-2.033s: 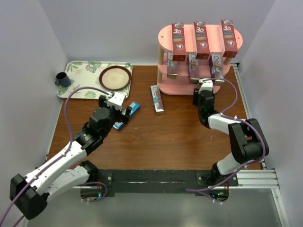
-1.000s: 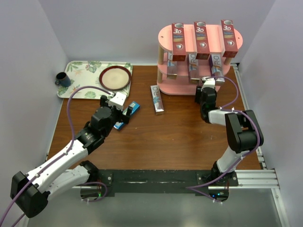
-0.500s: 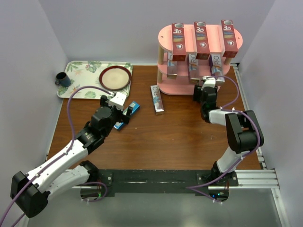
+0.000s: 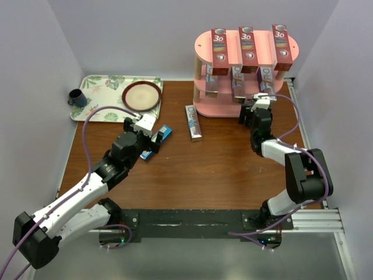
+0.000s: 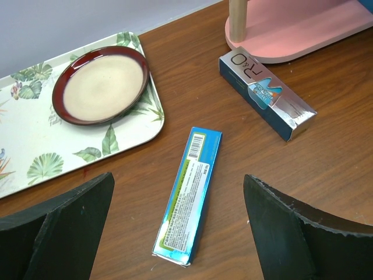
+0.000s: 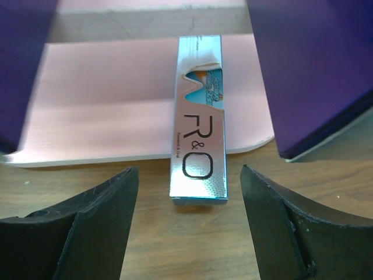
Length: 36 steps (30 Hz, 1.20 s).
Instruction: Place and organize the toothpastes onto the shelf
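Now both jaws are spread: left above a blue box (image 5: 187, 195), right facing a silver box (image 6: 198, 122) on the shelf (image 6: 105, 105).

Table (image 4: 198, 175) – brown wood-grain top, enclosed on three sides by pale lavender-grey walls (image 4: 35, 70).

Tray (image 4: 102, 99) – rectangular, rounded corners, white with green leaf print; located at the far-left corner of the table.

Plate (image 4: 141, 96) – round, dark red rim, beige centre; lies flat on the right end of the tray.

Mug (image 4: 77, 97) – dark blue, upright, at the left end of the tray, well apart from the plate.
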Tool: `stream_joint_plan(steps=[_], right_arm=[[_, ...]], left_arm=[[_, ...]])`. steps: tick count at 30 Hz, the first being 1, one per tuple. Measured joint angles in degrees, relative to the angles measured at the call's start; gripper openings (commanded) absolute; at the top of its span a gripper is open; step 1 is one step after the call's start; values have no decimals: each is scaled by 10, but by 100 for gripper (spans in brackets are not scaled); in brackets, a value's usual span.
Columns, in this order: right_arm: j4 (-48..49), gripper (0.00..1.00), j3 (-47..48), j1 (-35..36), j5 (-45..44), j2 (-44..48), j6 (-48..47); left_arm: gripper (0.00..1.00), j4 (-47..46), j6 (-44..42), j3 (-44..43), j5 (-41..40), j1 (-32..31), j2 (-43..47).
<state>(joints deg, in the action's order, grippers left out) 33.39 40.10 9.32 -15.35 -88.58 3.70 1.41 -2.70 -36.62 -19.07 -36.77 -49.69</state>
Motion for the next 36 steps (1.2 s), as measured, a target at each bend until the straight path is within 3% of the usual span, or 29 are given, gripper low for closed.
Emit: stream_joint_plan(steps=[7,22,29,36], right_arm=[[-54,78,-11,0,25,58,17],[-301,86,-40,11,126,275,84],[-330,92,-62,135,130,286,108],[-259,98,-117,249,74,239,134]], left_arm=[[98,0,0,0,6,0,8],[98,1,1,0,24,0,-20],[98,0,1,0,24,0,-21],[98,0,1,0,21,0,-21]])
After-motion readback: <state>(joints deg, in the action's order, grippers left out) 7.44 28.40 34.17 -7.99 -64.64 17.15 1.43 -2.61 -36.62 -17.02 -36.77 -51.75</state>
